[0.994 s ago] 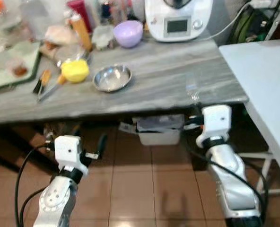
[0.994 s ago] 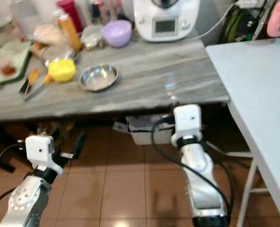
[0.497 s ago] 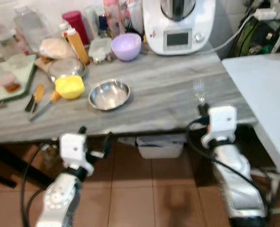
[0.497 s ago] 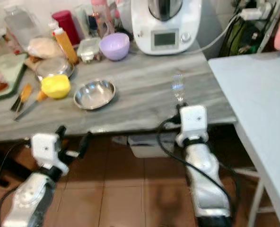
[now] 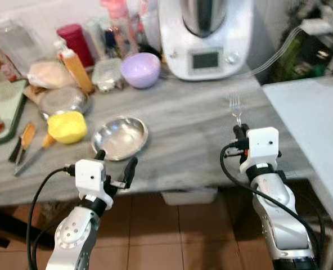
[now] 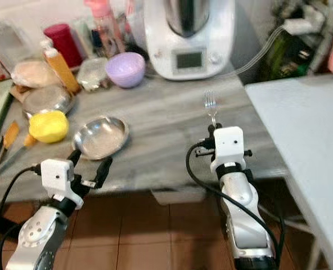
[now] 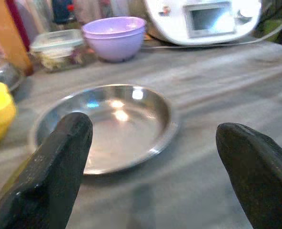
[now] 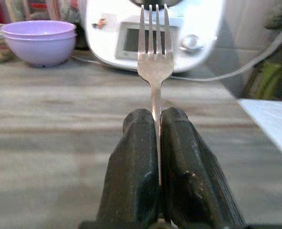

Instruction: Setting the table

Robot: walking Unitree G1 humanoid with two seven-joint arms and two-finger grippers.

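Fork [image 8: 153, 67]: one, pinched in right fingers [image 8: 136, 171] | left fingers [image 7: 60, 162] spread | steel bowl [image 7: 105, 125]: one

arms: two silver, rounded segments, dark joint rings
wrist housings: white, boxy, a small orange mark seen on the right one
cables: black, looped beside each forearm
left gripper [image 5: 115, 162] fingers: long, black, matte
right gripper [image 8: 159, 125] fingers: black, thick, rough-textured pads

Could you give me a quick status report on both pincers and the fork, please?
Right pincer shut on fork, tines up, over the grey table. Left pincer open, facing steel bowl. Nothing between them.
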